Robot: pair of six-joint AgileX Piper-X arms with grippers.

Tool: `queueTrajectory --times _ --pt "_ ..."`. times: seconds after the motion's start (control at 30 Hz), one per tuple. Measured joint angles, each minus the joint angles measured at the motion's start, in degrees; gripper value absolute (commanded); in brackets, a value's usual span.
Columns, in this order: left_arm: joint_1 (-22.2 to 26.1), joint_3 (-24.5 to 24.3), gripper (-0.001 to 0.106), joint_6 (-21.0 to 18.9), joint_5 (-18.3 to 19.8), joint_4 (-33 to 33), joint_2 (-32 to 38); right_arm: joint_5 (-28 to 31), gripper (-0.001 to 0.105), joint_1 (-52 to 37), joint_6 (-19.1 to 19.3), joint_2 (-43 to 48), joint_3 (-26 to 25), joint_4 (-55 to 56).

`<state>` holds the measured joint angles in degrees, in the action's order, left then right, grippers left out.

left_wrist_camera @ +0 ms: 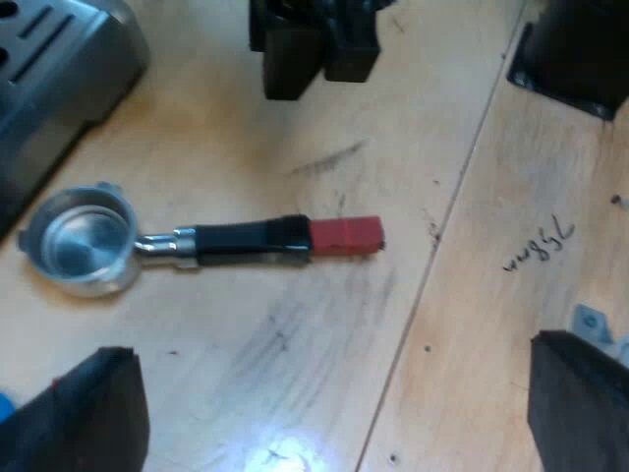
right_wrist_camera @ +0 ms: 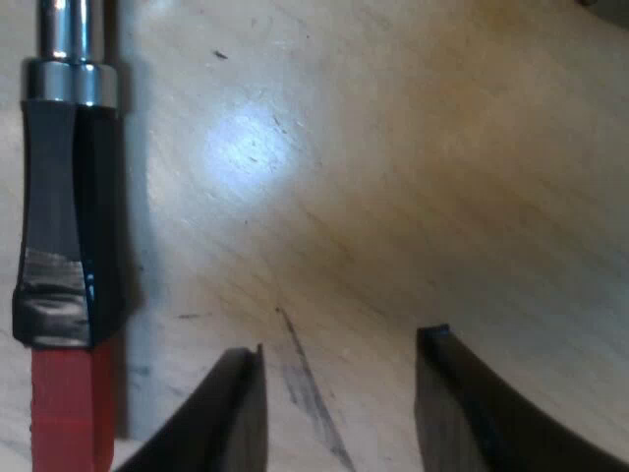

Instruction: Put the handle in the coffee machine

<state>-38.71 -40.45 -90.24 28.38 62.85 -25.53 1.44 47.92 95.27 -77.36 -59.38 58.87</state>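
The metal holder [left_wrist_camera: 84, 241] lies loose on the wooden table, basket up, its dark handle [left_wrist_camera: 251, 241] ending in red [left_wrist_camera: 346, 235]. My left gripper [left_wrist_camera: 334, 413] hovers above it, open wide, with nothing between its fingers. The right gripper [left_wrist_camera: 305, 44] hangs low over the table just beyond the handle. In the right wrist view the handle [right_wrist_camera: 69, 226] and its red end [right_wrist_camera: 64, 408] lie close beside one finger [right_wrist_camera: 226, 418]. My right gripper [right_wrist_camera: 339, 403] is open over bare wood, and the handle is outside its gap.
A corner of the grey espresso machine [left_wrist_camera: 49, 69] stands close to the holder's basket. A black block [left_wrist_camera: 580, 54] sits on the table farther off. Pen marks [left_wrist_camera: 539, 246] and a seam [left_wrist_camera: 442, 236] cross the wood.
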Motion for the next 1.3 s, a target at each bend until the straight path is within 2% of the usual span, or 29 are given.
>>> queueTrajectory --times 0.03,0.1,0.13,0.23,0.43,0.67,0.77,0.93,1.07,1.3 --pt "0.00 0.42 0.080 0.04 0.19 0.11 0.00 0.12 0.025 0.51 -0.17 -0.75 0.00 -0.59" --pt "0.00 0.86 0.080 0.15 0.22 0.08 0.00 0.12 0.025 0.87 -0.16 -1.16 0.00 -0.89" --pt "0.00 1.12 0.080 0.12 0.38 0.08 0.00 0.12 0.014 1.57 -0.16 -1.95 0.00 -1.82" --pt "0.00 1.29 0.080 0.27 0.41 0.08 0.00 -0.04 0.000 2.89 -0.23 -3.45 0.00 -3.38" --pt "0.00 1.29 0.080 0.57 0.57 0.08 0.00 -0.04 0.000 3.71 -0.63 -4.62 0.00 -3.86" --pt "0.00 1.29 0.080 0.68 0.57 0.08 0.00 -0.27 0.000 4.27 -0.64 -10.65 0.00 -7.20" --pt "0.00 1.29 0.080 1.29 -1.15 0.08 0.00 -0.27 0.000 4.27 -1.55 -11.88 0.00 -8.82" --pt "0.00 2.51 0.080 3.10 -2.25 0.03 -0.36 -0.27 0.000 4.27 -2.04 -13.58 0.00 -9.60" --pt "0.00 6.31 0.080 3.52 -2.61 -0.75 -0.70 -0.27 0.000 4.27 -2.19 -14.63 0.00 -10.42" --pt "0.00 6.64 0.080 3.52 -2.73 -1.63 -0.70 -3.73 0.000 6.12 -2.41 -16.92 -0.22 -11.43"
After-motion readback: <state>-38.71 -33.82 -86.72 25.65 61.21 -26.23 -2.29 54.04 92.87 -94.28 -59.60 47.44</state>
